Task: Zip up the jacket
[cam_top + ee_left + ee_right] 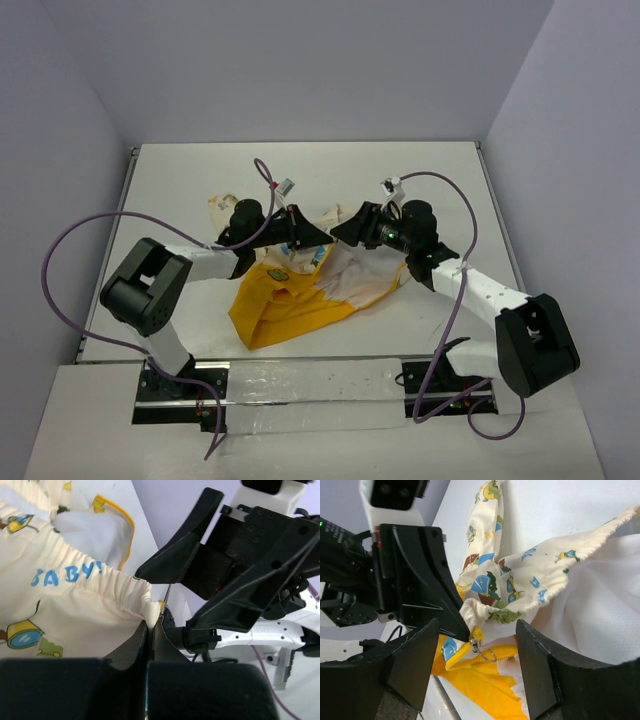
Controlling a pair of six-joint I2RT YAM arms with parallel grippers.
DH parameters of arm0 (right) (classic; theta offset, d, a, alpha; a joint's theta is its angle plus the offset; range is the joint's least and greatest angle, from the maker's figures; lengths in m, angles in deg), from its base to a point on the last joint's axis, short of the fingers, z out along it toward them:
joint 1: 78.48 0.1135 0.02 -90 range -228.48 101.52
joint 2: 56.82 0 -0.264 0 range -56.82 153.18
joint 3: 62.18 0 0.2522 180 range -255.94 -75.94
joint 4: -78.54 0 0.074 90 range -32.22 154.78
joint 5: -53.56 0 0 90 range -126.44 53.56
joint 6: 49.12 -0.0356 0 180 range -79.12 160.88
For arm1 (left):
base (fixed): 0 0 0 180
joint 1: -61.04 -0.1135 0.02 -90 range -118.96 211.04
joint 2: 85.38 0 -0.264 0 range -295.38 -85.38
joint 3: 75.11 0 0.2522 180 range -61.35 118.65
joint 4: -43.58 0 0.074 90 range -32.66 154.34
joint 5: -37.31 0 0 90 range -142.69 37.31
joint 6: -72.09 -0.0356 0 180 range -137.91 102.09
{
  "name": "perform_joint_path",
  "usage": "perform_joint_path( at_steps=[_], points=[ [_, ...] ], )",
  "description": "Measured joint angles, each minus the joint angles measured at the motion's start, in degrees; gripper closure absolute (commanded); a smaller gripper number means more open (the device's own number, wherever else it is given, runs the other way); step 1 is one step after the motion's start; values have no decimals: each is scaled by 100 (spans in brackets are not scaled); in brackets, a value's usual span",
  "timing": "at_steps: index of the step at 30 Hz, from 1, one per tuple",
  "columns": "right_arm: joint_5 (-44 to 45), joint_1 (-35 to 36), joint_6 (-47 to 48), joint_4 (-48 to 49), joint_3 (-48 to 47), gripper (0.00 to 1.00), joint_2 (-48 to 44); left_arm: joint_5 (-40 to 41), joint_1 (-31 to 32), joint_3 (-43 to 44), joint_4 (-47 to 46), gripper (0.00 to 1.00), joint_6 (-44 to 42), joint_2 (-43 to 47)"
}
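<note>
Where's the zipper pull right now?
The zipper pull hangs low centre in the right wrist view, between the fingers of the open right gripper, beside the left gripper pinching the jacket hem.

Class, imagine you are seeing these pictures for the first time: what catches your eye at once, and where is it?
The bright yellow and cream jacket lies crumpled in the middle of the white table. Above it two black hands meet tip to tip. The left hand pinches the jacket's gathered cream edge, and the right hand stands open around the zipper pull.
</note>
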Motion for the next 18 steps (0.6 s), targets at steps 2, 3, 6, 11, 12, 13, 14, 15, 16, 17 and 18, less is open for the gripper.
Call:
perform_joint_path(
  at_steps=[2, 3, 6, 11, 12, 13, 14, 15, 16, 17, 18],
  points=[
    [-48, -2, 18, 16, 0, 27, 37, 99, 0, -135, -126, 100, 232, -26],
    [-87, -2, 18, 42, 2, 27, 68, 143, -2, -211, -203, 100, 322, -28],
    [-226, -2, 19, 107, 4, 27, 197, 276, 0, -323, -313, 100, 489, -28],
    [-459, -2, 54, 180, 24, 27, 368, 400, 0, -331, -374, 100, 649, -28],
    [-503, -2, 64, 200, 41, 27, 385, 418, -1, -331, -371, 100, 676, -28],
    [-553, -2, 75, 221, 59, 27, 395, 440, -2, -331, -369, 100, 697, -28],
    [-602, -2, 89, 253, 79, 27, 402, 467, -4, -331, -367, 100, 716, -28],
    [-650, -2, 101, 304, 105, 27, 407, 491, -9, -331, -364, 100, 742, -28],
    [-697, -2, 104, 362, 130, 28, 414, 511, -16, -331, -363, 100, 777, -28],
    [-742, -2, 106, 409, 144, 29, 427, 529, -23, -331, -363, 100, 810, -28],
    [-789, -2, 108, 450, 150, 30, 449, 544, -28, -330, -364, 100, 834, -28]
  ],
)
